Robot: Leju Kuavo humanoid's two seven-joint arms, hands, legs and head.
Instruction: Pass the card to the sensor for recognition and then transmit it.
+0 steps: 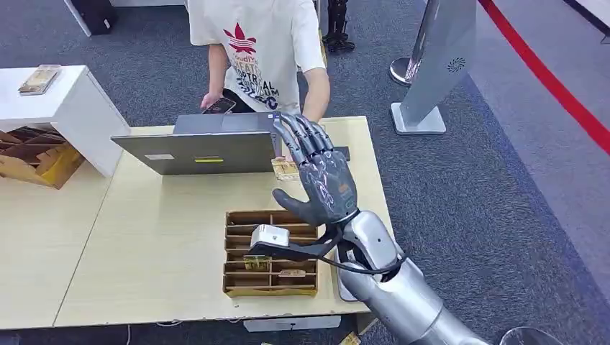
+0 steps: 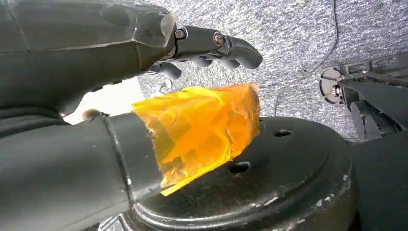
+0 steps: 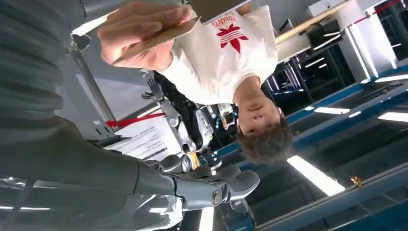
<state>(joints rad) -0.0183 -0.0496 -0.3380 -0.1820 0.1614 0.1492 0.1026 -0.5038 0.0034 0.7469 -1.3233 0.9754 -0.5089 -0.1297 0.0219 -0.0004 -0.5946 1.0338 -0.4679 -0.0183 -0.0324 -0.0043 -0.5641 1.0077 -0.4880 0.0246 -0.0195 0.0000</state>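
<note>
Wooden table (image 1: 165,237): pale top, spans the head view centre.
Person (image 1: 262,43): white shirt, at 12 o'clock behind the table; phone (image 1: 219,106) in one hand.
Laptop (image 1: 198,147): grey, at 9 to 10 o'clock from the right hand.
Tray (image 1: 237,251): brown, compartmented, at 7 o'clock from the right hand.
Right hand (image 1: 320,180): raised, fingers spread wide, holding nothing.
Left hand (image 2: 192,45): fingers open, nothing in them; orange tape (image 2: 202,127) on the thumb.
Card (image 3: 159,36): pinched in the person's hand (image 3: 139,31), just beyond the right hand at 10 o'clock.
</note>
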